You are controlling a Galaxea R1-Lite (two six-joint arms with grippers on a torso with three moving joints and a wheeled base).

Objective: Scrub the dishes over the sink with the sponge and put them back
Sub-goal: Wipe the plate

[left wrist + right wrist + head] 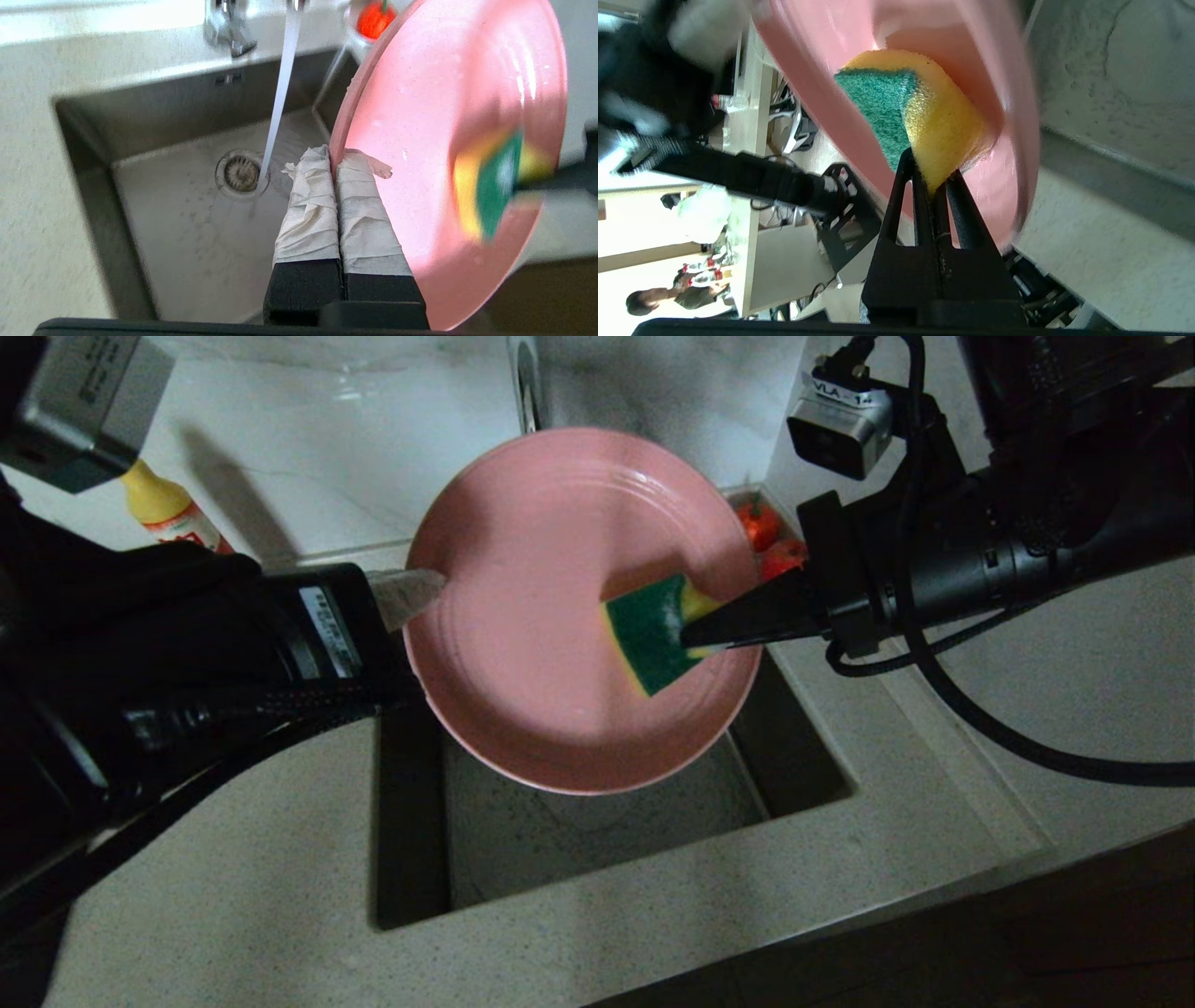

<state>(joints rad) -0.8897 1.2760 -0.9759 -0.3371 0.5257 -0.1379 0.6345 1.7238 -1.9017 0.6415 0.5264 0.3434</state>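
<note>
Left gripper (pixel 431 588) pinches the round pink ringed plate (pixel 560 616) rim above the dark steel sink (pixel 597 831); right gripper (pixel 695 637), camera tagged "VLA", clamps the yellow-green sponge (pixel 653 635) against it. Speckled stone counter (pixel 233 859).

Sponge (pixel 495 186) motion-blurred in left wrist view; tap (pixel 527 383) beside pink plate (pixel 551 644).

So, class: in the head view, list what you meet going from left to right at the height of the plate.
Yellow bottle → left pincer, shut on the rim → pink plate → sponge against the plate → right pincer, shut on the sponge.
</note>
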